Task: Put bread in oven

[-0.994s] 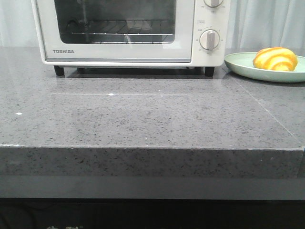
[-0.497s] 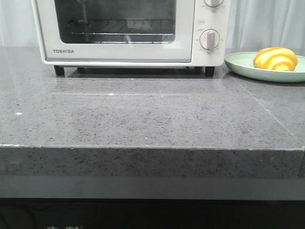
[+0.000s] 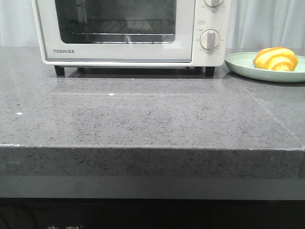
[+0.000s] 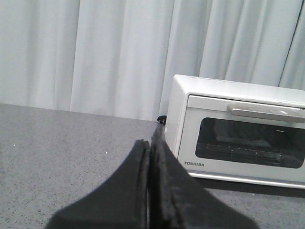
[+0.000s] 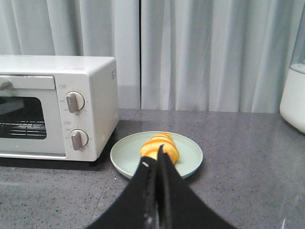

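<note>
The bread (image 3: 275,58), a glossy golden-orange roll with pale yellow stripes, lies on a pale green plate (image 3: 240,64) at the right of the counter; it also shows in the right wrist view (image 5: 164,144). The cream-white Toshiba oven (image 3: 128,55) stands at the back with its glass door closed, and shows in the left wrist view (image 4: 238,133) and the right wrist view (image 5: 57,114). My left gripper (image 4: 150,143) is shut and empty, in front of the oven's left side. My right gripper (image 5: 156,157) is shut and empty, short of the plate. Neither gripper shows in the front view.
A grey speckled stone counter (image 3: 143,114) has its front edge near me. Pale curtains (image 5: 200,52) hang behind. A white rounded container (image 5: 294,95) stands at the counter's far right, beyond the plate.
</note>
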